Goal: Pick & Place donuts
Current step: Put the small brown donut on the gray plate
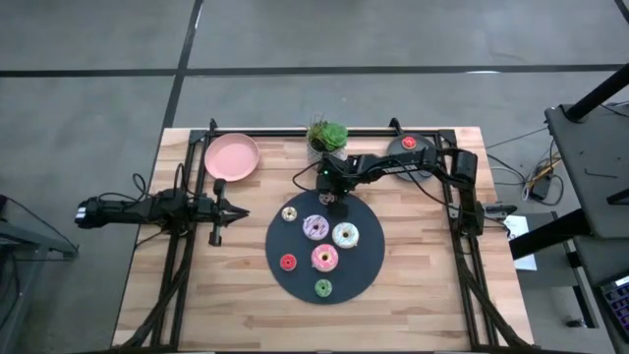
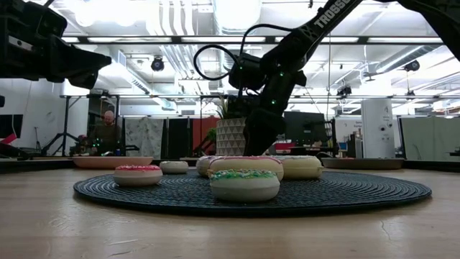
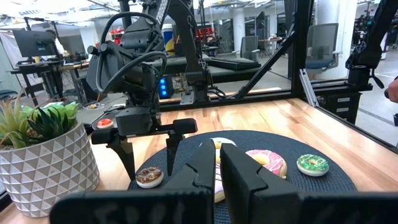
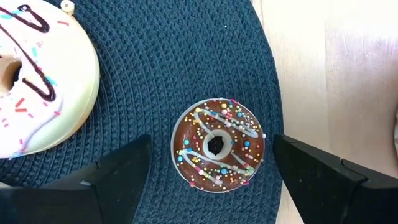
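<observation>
Two wide-open jaws of the right gripper [image 4: 211, 165] are held above the brown donut [image 4: 217, 144] at the dark mat's [image 4: 161, 68] edge, so it could be pushed off if lowered off-centre; the clenched left gripper [image 1: 218, 209] waits aside, some donuts are hidden.

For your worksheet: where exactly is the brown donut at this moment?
In the high view the brown donut lies at the far edge of the dark round mat, directly under the open right gripper, just beyond the purple-white donut and near the potted plant.
</observation>
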`<action>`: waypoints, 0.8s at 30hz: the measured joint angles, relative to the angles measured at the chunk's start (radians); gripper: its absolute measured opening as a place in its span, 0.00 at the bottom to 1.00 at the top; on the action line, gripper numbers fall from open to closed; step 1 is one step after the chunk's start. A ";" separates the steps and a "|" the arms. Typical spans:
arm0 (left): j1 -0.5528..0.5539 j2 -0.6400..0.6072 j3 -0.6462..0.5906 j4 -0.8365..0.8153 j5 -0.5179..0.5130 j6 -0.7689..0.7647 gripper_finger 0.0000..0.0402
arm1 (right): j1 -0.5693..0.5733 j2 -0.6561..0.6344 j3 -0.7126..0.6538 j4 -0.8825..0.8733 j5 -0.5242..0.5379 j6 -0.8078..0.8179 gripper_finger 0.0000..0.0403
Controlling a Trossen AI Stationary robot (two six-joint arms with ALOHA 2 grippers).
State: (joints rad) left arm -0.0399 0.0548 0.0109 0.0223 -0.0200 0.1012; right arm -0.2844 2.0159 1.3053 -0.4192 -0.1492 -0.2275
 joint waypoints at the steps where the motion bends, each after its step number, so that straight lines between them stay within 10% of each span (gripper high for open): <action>1: 0.000 0.000 0.000 0.000 0.000 0.000 0.00 | 0.000 0.000 -0.001 0.004 0.001 0.002 0.81; 24: 0.000 0.000 0.000 0.000 0.000 0.000 0.00 | 0.000 0.000 -0.006 0.015 0.003 0.011 0.55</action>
State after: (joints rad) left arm -0.0395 0.0547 0.0109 0.0223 -0.0199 0.1010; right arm -0.2844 2.0159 1.2991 -0.4045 -0.1463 -0.2166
